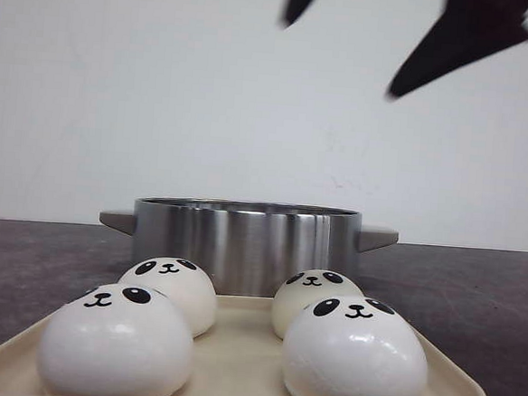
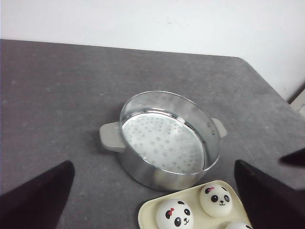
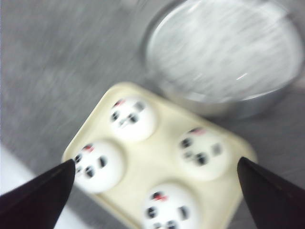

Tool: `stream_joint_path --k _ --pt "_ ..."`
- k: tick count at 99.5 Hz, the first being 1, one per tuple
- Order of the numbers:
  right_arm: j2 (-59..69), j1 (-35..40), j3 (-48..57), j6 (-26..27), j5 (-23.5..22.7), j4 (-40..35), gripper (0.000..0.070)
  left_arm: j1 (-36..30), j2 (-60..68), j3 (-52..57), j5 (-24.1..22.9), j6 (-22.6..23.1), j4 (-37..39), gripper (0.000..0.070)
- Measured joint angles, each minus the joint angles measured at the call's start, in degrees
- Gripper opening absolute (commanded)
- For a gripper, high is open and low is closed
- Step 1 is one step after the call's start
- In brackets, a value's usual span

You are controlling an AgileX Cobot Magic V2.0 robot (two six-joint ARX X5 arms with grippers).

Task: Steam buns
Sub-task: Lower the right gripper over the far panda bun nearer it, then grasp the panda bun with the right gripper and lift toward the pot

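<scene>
- Cream-coloured tray (image 1: 234, 364) sits on the dark grey table (image 1: 474, 303), nearest the camera in the front view, carrying all four buns.
- Buns: front-left bun (image 1: 115, 343), front-right bun (image 1: 354, 355), rear-left bun (image 1: 171, 291) and rear-right bun (image 1: 314, 297). Each is glossy white with black panda eyes and a small mouth. They stand two by two, apart from one another, none touching a gripper.
- Stainless steel steamer pot (image 1: 245, 242) stands just behind the tray, its wall close to the tray's far edge. Grey handles project on both sides. The left wrist view shows a perforated plate (image 2: 162, 143) across its bottom with nothing on it.
- Left gripper (image 2: 155, 191): fingers spread wide, dark tips at either side of its wrist view, nothing held. It is above the table, looking down on the pot and the tray's far corner.
- Right gripper (image 3: 157, 188): fingers likewise wide apart and holding nothing. It is above the tray, with all four buns between the fingertips in its wrist view; that view is blurred.
- In the front view, dark fingers (image 1: 456, 39) show at the upper right, well above the pot and clear of the buns; which arm they belong to cannot be told.
</scene>
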Motion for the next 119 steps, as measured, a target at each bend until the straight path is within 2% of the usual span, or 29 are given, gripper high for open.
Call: stream_joint_path --k 18,27,32,40,113,114,119 --pt "9.8 -1.2 0.1 8.2 -1.0 -0.1 0.0685 -2.0 0.0 0.0 0.0 0.8 0.0 0.07" --pt "13.4 -3.3 0.9 10.7 -3.3 -0.5 0.0581 -3.1 0.0 0.0 0.0 0.8 0.0 0.07" --pt "15.3 -4.4 1.7 11.5 -4.6 -0.7 0.0557 -3.5 0.0 0.0 0.0 0.8 0.0 0.07" --pt "17.9 -5.9 2.8 12.1 -5.8 -0.4 0.0557 -4.2 0.0 0.0 -0.1 0.9 0.0 0.07" --pt "32.3 -10.9 4.3 12.5 -6.2 2.5 0.0543 -8.2 0.0 0.0 -0.3 1.2 0.0 0.07" --pt "28.7 -6.0 12.7 6.3 -8.4 -4.7 0.0 -8.9 0.0 0.0 -0.4 1.8 -2.2 0.07" --pt "26.4 -5.2 15.7 5.3 -10.2 -5.4 0.0 -8.9 0.0 0.0 -0.5 2.0 -2.2 0.07"
